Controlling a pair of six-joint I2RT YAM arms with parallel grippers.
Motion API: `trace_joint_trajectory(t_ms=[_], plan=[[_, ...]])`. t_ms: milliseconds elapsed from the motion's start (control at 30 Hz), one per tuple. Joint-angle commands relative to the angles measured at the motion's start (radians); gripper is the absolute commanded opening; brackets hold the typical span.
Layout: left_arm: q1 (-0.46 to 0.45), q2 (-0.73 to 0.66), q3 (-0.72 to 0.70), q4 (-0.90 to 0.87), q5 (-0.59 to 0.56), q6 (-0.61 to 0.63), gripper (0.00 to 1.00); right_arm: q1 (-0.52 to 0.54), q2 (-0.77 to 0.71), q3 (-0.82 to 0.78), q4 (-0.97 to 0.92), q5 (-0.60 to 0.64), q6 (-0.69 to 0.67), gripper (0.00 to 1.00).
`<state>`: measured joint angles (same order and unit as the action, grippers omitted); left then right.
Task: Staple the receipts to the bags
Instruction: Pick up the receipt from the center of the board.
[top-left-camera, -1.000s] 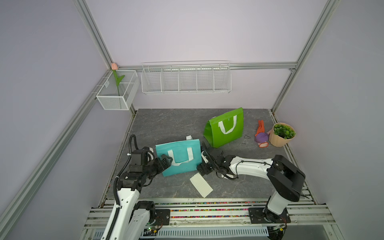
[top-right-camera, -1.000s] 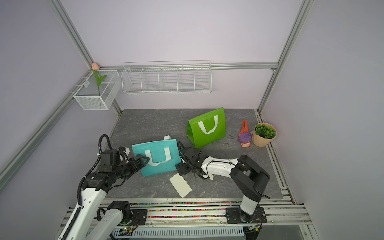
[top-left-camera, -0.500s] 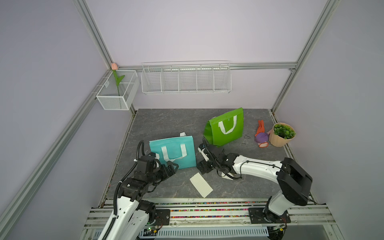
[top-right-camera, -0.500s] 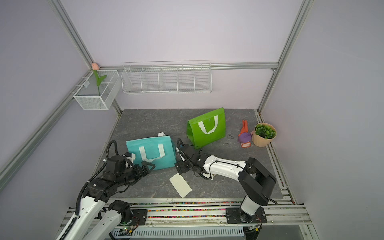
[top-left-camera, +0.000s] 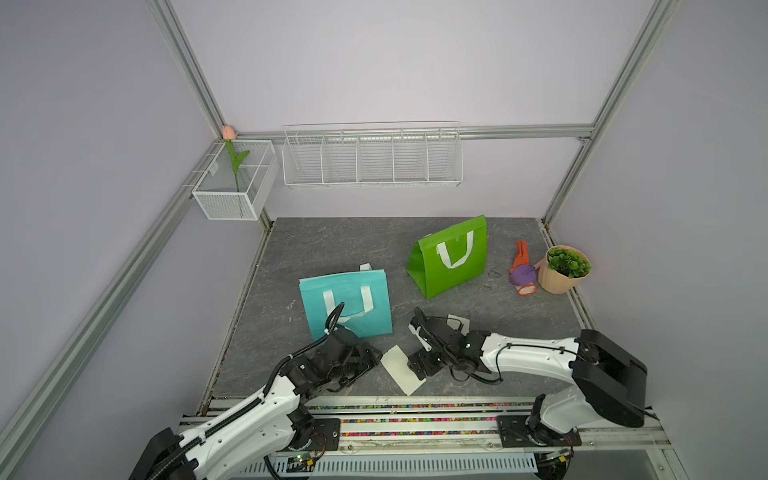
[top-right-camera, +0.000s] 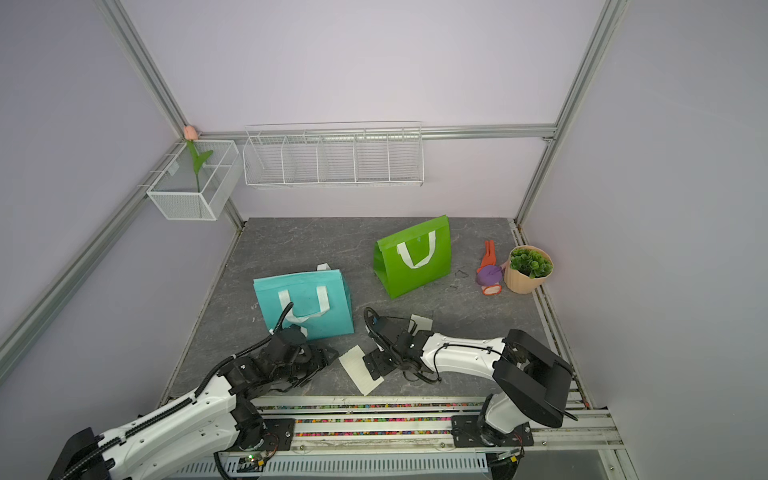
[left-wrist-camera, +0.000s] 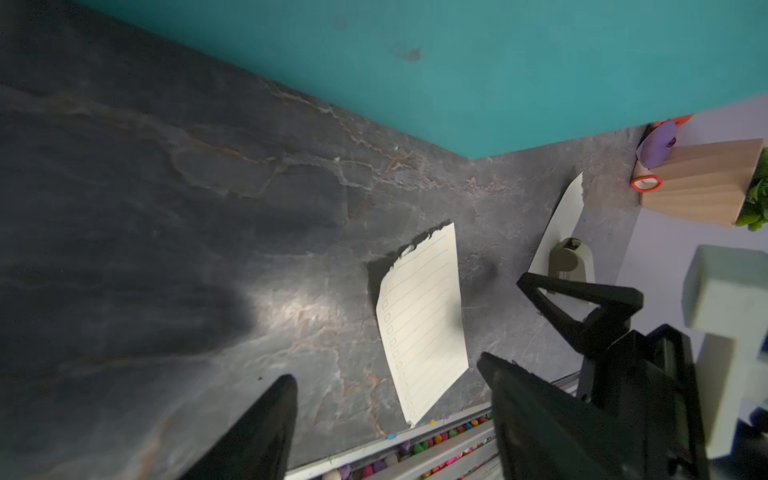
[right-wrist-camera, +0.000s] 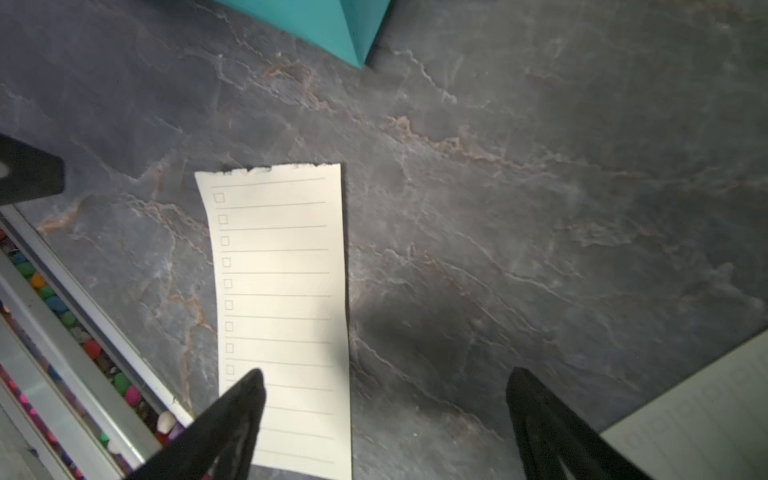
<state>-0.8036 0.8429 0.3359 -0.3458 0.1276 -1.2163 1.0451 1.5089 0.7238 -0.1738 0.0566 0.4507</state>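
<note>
The teal bag (top-left-camera: 345, 303) stands upright on the grey worktop (top-left-camera: 316, 249), toward the left. The green bag (top-left-camera: 451, 257) stands further back and to the right, well apart from it. One receipt (top-left-camera: 401, 370) lies flat on the worktop near the front edge, in front of the teal bag's right corner and between the two arms.

The left end effector (top-left-camera: 372, 358) sits low, just to the left of this receipt. The left wrist view shows its fingers (left-wrist-camera: 266, 419) spread with nothing between them, and the slip lies beyond the tips.

The right end effector (top-left-camera: 417, 347) sits just to the right of the same receipt. In the right wrist view its jaws stand wide apart and empty. One fingertip (right-wrist-camera: 245, 399) is over the near end of the slip, though I cannot tell whether it touches the paper.

The second receipt (top-left-camera: 459, 322) lies behind the right wrist, mostly hidden by the arm in both top views. A small pale object (left-wrist-camera: 569, 257), probably the stapler, shows against that slip in the left wrist view.
</note>
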Motion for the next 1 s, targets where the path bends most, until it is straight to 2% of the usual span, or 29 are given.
trace_joint_trajectory(t_ms=[0,133,233,333,400,533,700,833,933,967], plan=[[-0.005,0.05,-0.043,0.231,-0.025,-0.088,0.64,0.017,0.0,-0.025,0.088,-0.019,0.053,0.81],[-0.005,0.061,-0.03,0.222,-0.079,-0.074,0.59,0.03,0.015,-0.057,0.155,-0.021,0.086,0.75],[-0.005,0.089,-0.032,0.231,-0.084,-0.071,0.59,0.035,0.042,-0.052,0.169,-0.023,0.094,0.75],[-0.005,0.144,-0.04,0.279,-0.064,-0.076,0.56,0.036,0.07,-0.046,0.179,-0.017,0.096,0.74],[-0.005,0.176,-0.049,0.312,-0.053,-0.081,0.5,0.037,0.082,-0.044,0.188,-0.017,0.103,0.71],[-0.005,0.209,-0.063,0.33,-0.065,-0.085,0.46,0.036,0.105,-0.041,0.201,-0.017,0.115,0.66],[-0.005,0.289,-0.054,0.368,-0.024,-0.079,0.43,0.036,0.123,-0.033,0.206,-0.016,0.118,0.62],[-0.006,0.33,-0.073,0.42,-0.016,-0.091,0.37,0.04,0.132,-0.027,0.193,0.001,0.12,0.57],[-0.012,0.356,-0.064,0.426,-0.007,-0.091,0.36,0.04,0.14,-0.024,0.188,0.008,0.125,0.56],[-0.014,0.363,-0.063,0.429,-0.003,-0.088,0.32,0.04,0.143,-0.023,0.188,0.008,0.123,0.56]])
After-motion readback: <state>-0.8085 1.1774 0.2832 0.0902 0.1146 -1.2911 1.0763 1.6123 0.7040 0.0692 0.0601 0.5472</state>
